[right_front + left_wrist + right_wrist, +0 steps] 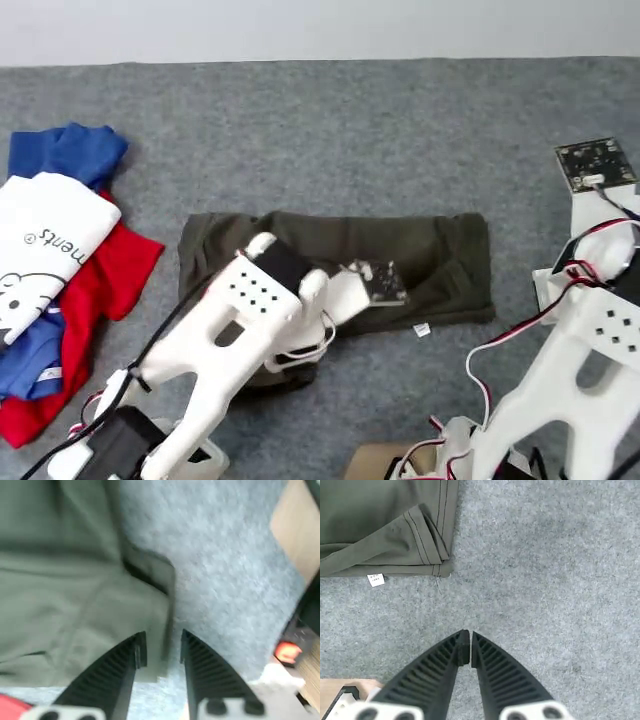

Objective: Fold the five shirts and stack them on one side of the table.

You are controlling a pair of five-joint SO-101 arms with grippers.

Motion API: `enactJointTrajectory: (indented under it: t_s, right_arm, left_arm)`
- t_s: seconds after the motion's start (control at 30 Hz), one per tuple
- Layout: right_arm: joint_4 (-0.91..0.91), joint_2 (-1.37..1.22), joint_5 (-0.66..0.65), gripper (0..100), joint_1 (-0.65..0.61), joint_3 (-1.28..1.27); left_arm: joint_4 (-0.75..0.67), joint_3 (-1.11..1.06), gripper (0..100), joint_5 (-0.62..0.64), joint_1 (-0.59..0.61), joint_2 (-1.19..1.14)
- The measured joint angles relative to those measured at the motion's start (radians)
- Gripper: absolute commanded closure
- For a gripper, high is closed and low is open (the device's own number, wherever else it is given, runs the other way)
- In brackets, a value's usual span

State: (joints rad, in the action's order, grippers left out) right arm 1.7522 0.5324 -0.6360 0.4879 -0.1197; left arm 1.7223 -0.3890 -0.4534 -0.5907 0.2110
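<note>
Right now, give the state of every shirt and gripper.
olive shirt: partly folded, flat mid-table.
white shirt: rumpled, atop the pile.
red shirt: crumpled beneath it.
blue shirt: crumpled beneath it.
left gripper: open, astride the olive shirt's edge.
right gripper: shut, holding nothing.

On my high view, a flat grey felt-like table covering (400, 130) spreads across most of the scene, evenly lit with only soft shadows. At 12 o'clock a plain pale white wall strip (320, 30) meets its far edge in a straight line. At 6 o'clock a small tan wooden board corner (375, 462) sits at the near edge.
</note>
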Motion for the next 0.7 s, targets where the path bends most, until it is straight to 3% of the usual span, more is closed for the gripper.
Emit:
enactJointTrajectory:
  t_s: [0.2,0.4,0.7]
  right_arm:
    - [0.0,0.0,0.0,98.9,0.0,0.0]
    - [0.0,0.0,0.0,98.9,0.0,0.0]
    - [0.0,0.0,0.0,98.9,0.0,0.0]
  left_arm:
    - [-0.101,0.095,100,0.008,0.199,0.011]
    - [-0.241,0.103,100,0.009,0.442,-0.097]
    - [-0.457,0.103,100,0.023,0.554,-0.308]
